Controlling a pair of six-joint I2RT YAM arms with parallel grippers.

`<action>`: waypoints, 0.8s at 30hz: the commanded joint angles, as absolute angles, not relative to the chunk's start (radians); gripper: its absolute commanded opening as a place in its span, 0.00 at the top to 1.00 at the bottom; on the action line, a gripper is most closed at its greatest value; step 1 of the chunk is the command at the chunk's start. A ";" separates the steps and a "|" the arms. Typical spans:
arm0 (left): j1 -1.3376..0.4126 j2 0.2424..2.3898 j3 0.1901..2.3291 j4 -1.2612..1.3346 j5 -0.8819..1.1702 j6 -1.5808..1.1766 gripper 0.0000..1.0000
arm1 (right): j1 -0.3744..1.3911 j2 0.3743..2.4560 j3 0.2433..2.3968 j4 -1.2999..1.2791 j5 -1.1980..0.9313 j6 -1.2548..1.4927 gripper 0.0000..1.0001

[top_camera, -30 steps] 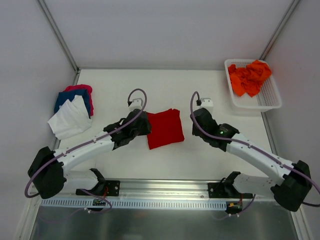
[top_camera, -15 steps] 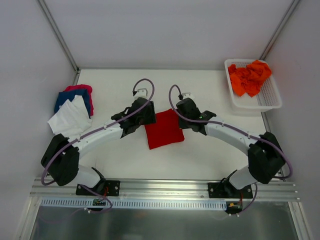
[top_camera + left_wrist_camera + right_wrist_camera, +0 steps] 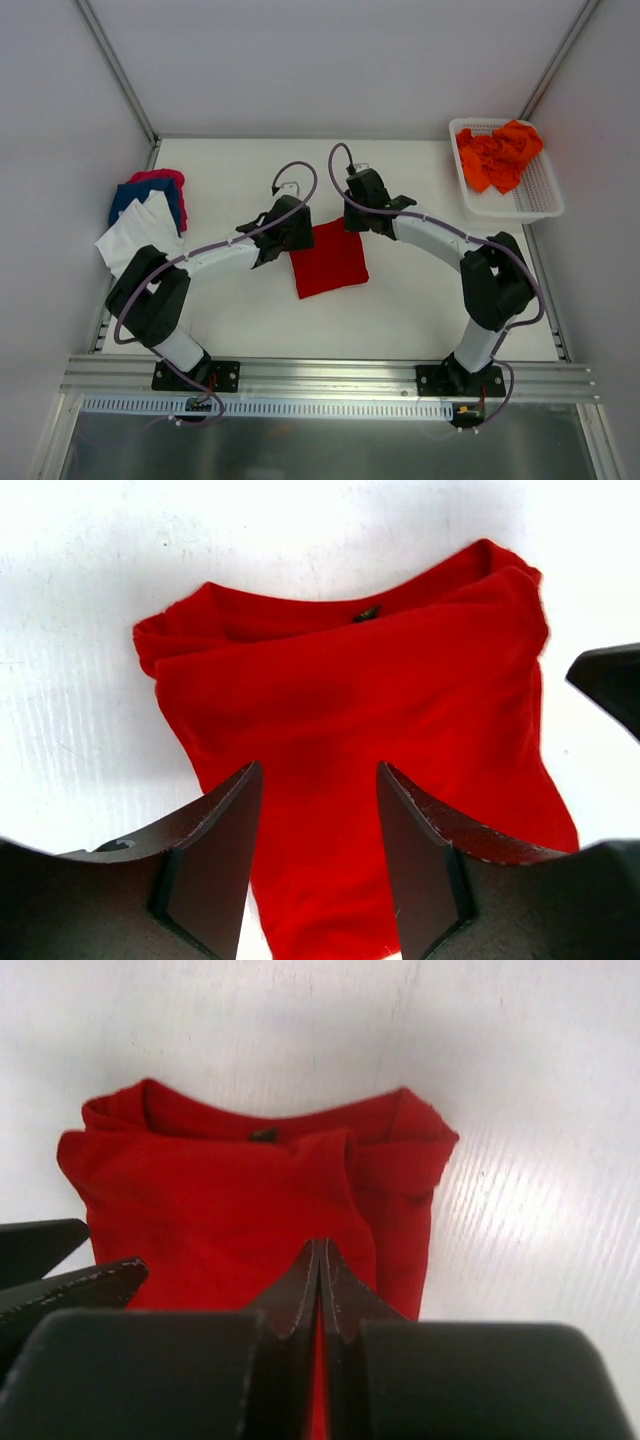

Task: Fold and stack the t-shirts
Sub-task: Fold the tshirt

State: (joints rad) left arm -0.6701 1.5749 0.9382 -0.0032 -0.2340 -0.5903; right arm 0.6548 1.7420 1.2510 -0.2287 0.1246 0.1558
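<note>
A deep red t-shirt (image 3: pixel 330 262) lies folded into a small rectangle at the table's middle, collar at its far edge. It also shows in the left wrist view (image 3: pixel 360 710) and the right wrist view (image 3: pixel 220 1210). My left gripper (image 3: pixel 295 238) is open, its jaws wide apart low over the shirt's far left part (image 3: pixel 318 800), holding nothing. My right gripper (image 3: pixel 353 222) is shut and empty over the shirt's far right part (image 3: pixel 320 1250). A white tee (image 3: pixel 138 240), a blue tee (image 3: pixel 135 195) and a pink tee (image 3: pixel 160 177) lie stacked at the left. Orange tees (image 3: pixel 500 155) fill the basket.
The white mesh basket (image 3: pixel 540 208) stands at the far right corner. Metal frame posts rise at the back corners. The two grippers sit close together at the shirt's far edge; the right finger shows in the left wrist view (image 3: pixel 612 680).
Both arms have swung inward and away from me. The right gripper went from the shirt's right side to its far right corner; the left moved to the far left corner.
</note>
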 commanded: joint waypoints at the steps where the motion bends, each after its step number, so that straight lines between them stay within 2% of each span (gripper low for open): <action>1: -0.649 1.617 0.972 0.040 -0.209 -0.580 0.51 | 0.640 1.798 1.331 -0.206 0.052 0.138 1.00; 13: -0.617 1.735 1.025 0.057 -0.167 -0.581 0.52 | 0.635 1.919 1.394 -0.210 -0.038 0.152 1.00; 21: -0.614 1.796 1.011 0.100 -0.134 -0.603 0.53 | 0.658 1.899 1.313 -0.262 0.167 0.156 1.00; 24: -0.614 1.807 1.006 0.113 -0.114 -0.610 0.53 | 0.658 1.927 1.345 -0.302 0.201 0.153 1.00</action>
